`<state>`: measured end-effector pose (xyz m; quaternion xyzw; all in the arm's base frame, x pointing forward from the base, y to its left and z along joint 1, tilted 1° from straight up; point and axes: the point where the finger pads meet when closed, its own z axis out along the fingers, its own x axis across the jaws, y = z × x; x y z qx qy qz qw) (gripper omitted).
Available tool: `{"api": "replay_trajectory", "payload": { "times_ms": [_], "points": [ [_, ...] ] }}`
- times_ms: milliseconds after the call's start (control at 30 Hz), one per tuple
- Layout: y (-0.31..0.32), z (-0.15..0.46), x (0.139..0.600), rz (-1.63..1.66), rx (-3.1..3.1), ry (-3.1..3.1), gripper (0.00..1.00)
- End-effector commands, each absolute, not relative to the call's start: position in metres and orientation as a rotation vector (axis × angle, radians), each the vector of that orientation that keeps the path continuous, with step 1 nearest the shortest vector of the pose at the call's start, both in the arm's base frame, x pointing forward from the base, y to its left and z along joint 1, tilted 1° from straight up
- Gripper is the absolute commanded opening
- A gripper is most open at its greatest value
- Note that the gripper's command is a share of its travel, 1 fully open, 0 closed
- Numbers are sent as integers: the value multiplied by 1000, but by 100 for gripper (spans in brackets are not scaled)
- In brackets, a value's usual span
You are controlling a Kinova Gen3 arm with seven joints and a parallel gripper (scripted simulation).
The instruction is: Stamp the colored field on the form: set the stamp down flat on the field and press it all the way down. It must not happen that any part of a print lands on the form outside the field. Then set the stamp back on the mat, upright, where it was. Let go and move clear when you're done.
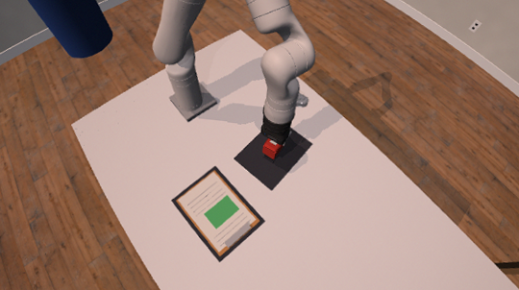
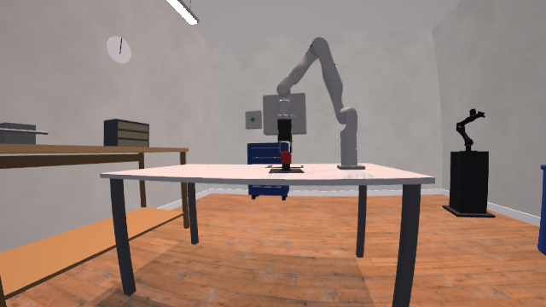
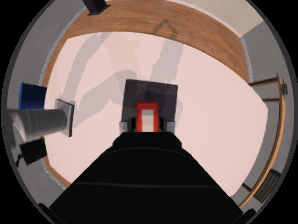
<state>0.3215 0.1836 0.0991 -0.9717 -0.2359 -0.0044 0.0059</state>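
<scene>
Jaws are standing wide apart, gripping nothing, as the gripper (image 1: pixel 272 143) is hanging right over the red stamp (image 1: pixel 271 149). The stamp is sitting upright on the dark mat (image 1: pixel 257 164). Just beside the mat, the form (image 1: pixel 199 196) is lying on its clipboard, its green field (image 1: pixel 222 212) showing, all on the white table (image 1: pixel 374 254).
</scene>
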Motion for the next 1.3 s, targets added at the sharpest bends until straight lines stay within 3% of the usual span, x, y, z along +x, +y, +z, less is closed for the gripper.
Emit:
{"api": "replay_trajectory", "payload": {
  "times_ms": [0, 1267],
  "points": [
    [183, 99, 322, -14, -3042, -737, 100],
    [184, 91, 322, -14, -3042, -737, 100]
  ]
}}
